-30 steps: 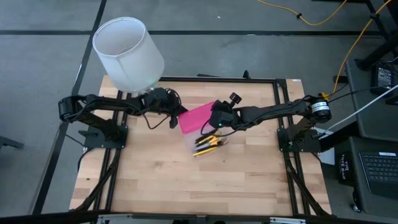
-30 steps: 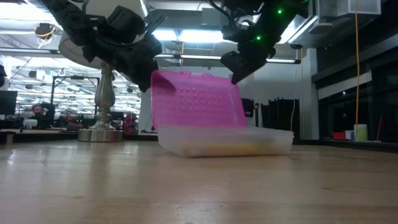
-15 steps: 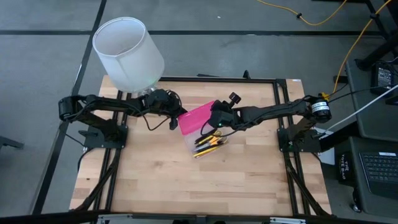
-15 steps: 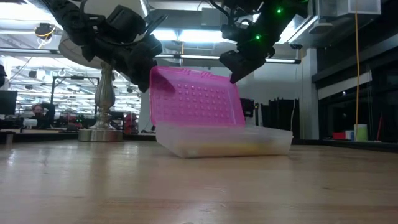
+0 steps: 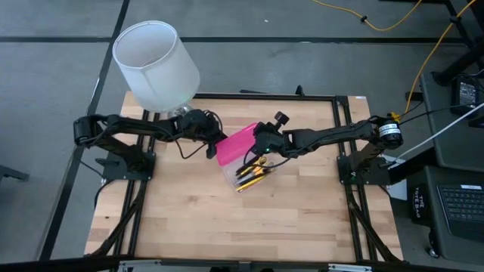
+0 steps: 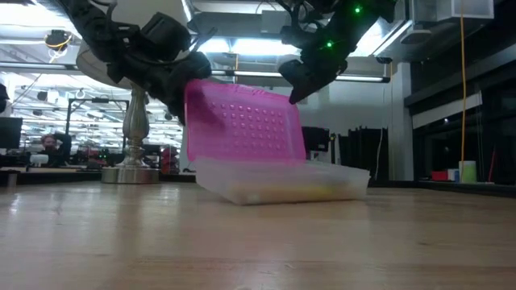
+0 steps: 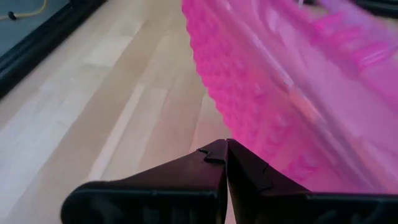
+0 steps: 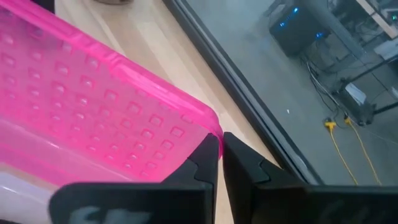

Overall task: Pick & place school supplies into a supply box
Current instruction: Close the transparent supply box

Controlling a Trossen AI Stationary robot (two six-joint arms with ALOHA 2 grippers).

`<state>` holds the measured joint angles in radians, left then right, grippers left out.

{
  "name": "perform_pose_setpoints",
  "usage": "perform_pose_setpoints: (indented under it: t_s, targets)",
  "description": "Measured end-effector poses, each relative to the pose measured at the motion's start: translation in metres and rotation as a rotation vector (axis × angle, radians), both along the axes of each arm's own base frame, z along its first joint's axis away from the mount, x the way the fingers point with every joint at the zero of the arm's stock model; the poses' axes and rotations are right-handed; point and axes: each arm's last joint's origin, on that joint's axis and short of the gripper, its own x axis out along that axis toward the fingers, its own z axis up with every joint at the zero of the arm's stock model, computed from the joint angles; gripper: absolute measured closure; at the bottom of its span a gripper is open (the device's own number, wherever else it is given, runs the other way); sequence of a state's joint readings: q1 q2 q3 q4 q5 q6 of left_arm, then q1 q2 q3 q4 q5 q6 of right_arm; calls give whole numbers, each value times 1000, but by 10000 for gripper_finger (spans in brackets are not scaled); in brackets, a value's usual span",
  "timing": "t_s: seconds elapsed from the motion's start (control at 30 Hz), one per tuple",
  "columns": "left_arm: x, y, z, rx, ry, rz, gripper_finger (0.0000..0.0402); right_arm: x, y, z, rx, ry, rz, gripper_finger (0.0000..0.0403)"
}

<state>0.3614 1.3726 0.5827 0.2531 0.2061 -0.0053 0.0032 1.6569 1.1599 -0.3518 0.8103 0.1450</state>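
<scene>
Left tool pressed together at the pink lid of your supply box | right tool nearly closed at the lid's opposite corner, pinch unclear | high view alone shows pens and pencils in the clear base, mid-desk | low view shows the lid raised, lamp base behind.

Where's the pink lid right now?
In the high view the pink lid stands raised near the table's middle, between the left gripper and the right gripper, over the clear base holding the pens.
</scene>
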Motion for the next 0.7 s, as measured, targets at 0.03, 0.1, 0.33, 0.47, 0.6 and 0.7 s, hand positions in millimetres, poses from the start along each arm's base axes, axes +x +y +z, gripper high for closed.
perform_pose_setpoints:
  t_s: [0.03, 0.1, 0.33, 0.47, 0.6, 0.7]
  targets:
    - [1, 0, -2, -3, 4, -3, 398, 0, 0, 0, -2, 4, 1, 379]
    - [3, 1, -7, -10, 21, -3, 398, 0, -1, 0, -1, 8, 2, 379]
    - [7, 2, -12, -4, 15, -9, 398, 0, -1, -1, -8, 39, 36, 379]
    - [7, 2, -11, -11, -2, -32, 398, 1, -1, -1, 25, 37, 59, 378]
    - [7, 1, -11, -27, -6, -51, 398, 1, -4, -2, 44, 34, 66, 378]
    - [7, 1, -11, -28, -5, -51, 398, 1, -6, -1, 52, 26, 68, 378]
